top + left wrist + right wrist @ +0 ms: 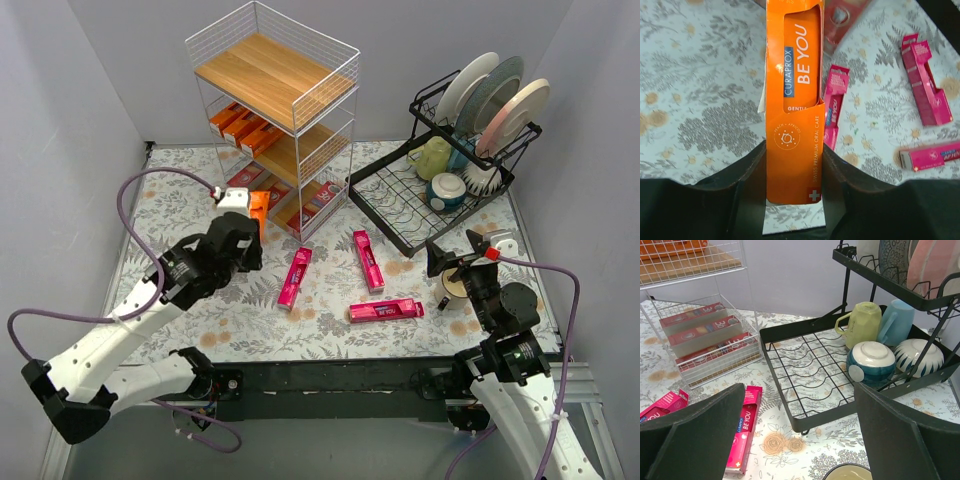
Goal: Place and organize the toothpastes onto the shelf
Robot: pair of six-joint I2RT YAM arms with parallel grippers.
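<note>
My left gripper [250, 215] is shut on an orange toothpaste box [794, 100] and holds it above the table, in front of the shelf [275, 120]; the box shows in the top view [259, 209] too. The white wire shelf holds orange boxes [243, 125] on its middle tier and dark red boxes [310, 205] on the bottom tier; its top board is bare. Three pink boxes lie on the table: one [294, 277] near my left gripper, one [368, 260] in the middle, one [385, 310] nearer the front. My right gripper [452, 258] is open and empty.
A black wire dish rack [440, 190] with plates, mugs and bowls stands at the back right. A small cup [455, 288] sits under my right gripper. The floral cloth [240, 320] covers the table.
</note>
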